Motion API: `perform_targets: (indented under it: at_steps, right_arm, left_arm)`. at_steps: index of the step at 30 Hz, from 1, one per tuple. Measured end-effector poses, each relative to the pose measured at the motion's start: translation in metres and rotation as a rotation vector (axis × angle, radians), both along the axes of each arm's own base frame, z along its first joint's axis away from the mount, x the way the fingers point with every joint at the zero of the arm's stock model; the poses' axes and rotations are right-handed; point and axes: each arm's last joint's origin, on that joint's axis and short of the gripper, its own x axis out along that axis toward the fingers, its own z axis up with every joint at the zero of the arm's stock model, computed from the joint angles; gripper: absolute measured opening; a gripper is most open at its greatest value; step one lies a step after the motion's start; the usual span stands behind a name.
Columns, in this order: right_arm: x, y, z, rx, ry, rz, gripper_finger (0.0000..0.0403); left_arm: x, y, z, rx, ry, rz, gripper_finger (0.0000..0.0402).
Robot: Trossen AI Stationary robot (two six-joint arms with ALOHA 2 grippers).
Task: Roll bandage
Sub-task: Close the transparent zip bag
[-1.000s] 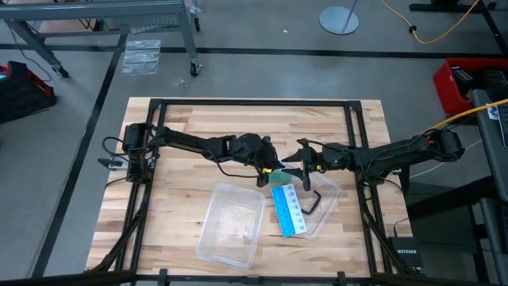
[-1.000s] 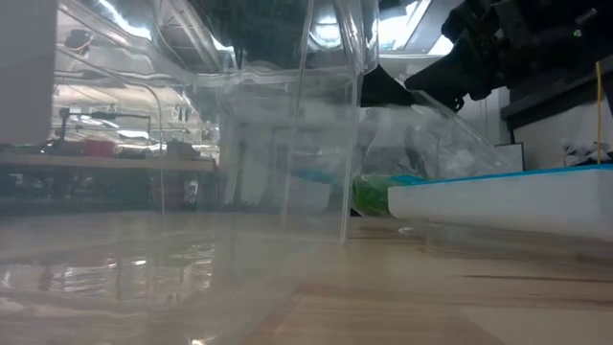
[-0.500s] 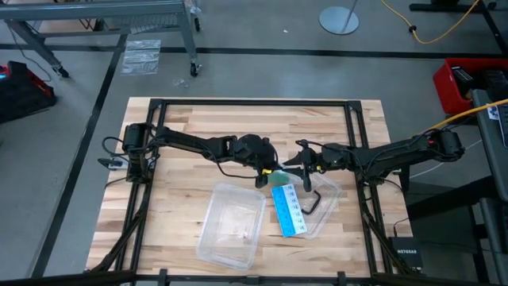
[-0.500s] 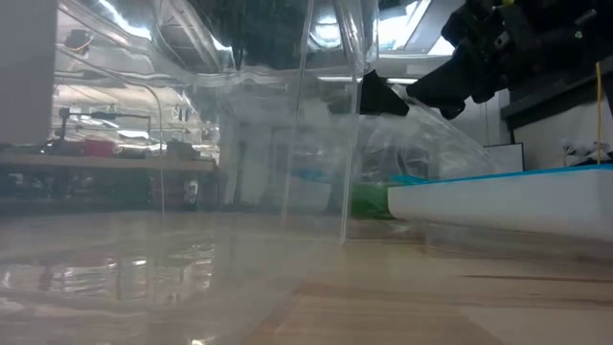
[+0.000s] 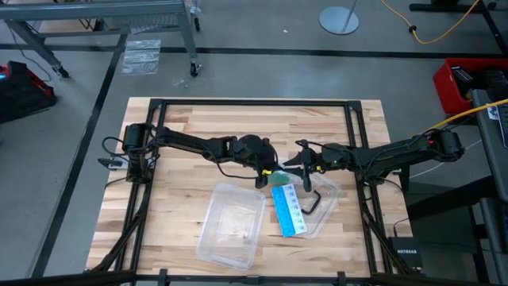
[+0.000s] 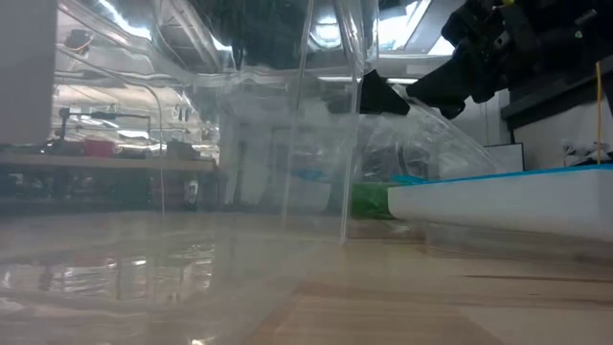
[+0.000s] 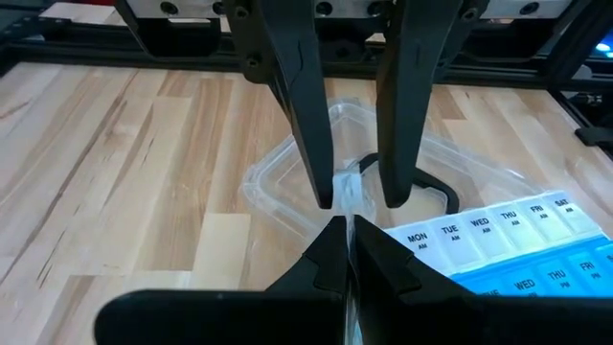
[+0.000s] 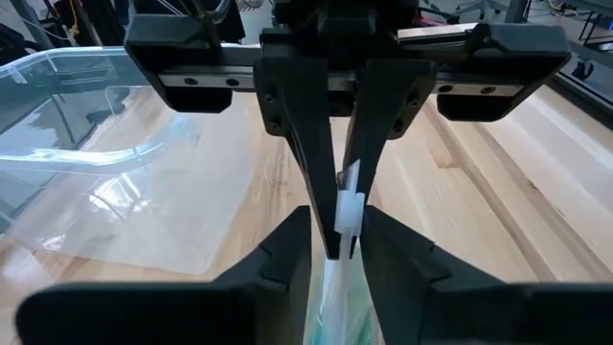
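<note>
Right wrist view: my right gripper (image 8: 337, 240) has its fingers closing on a clear plastic wrapper (image 8: 347, 206), whose lower part runs out of sight between them. The bandage (image 8: 333, 305) shows only as a blurred green patch inside the wrapper, just below my fingertips. Opposite, my left gripper (image 8: 342, 196) is closed, pinching the same wrapper.

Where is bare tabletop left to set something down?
Free: the wood behind both arms up to the far frame bar, and the near-left corner beside the clear container. Crowded: the centre, where the left gripper and right gripper meet over the blue-and-white pill organizer and plastic wrapper.
</note>
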Motion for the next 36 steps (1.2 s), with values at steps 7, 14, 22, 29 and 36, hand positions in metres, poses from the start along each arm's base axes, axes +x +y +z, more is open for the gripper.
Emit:
perform_targets:
  at_steps: [7,14,22,29,36]
  right_arm:
    - [0.0,0.0,0.0,0.0,0.0,0.0,0.0057]
    - [0.0,0.0,-0.002,0.0,0.017,0.0,0.0012]
    - [-0.004,0.0,-0.009,0.011,0.106,-0.005,0.0012]
    - [-0.004,0.0,-0.01,0.011,0.115,-0.005,0.0003]
    - [-0.004,0.0,-0.01,0.012,0.118,-0.006,0.0011]
  left_arm:
    - [0.0,0.0,0.0,-0.001,0.0,0.0,0.0]
    - [0.0,0.0,0.0,-0.001,0.001,0.0,0.0]
    - [0.001,0.0,0.0,0.001,-0.019,0.0,0.0]
    - [0.001,0.0,0.0,0.0,-0.012,0.0,0.0]
    - [0.001,0.0,0.0,0.0,-0.013,0.0,0.0]
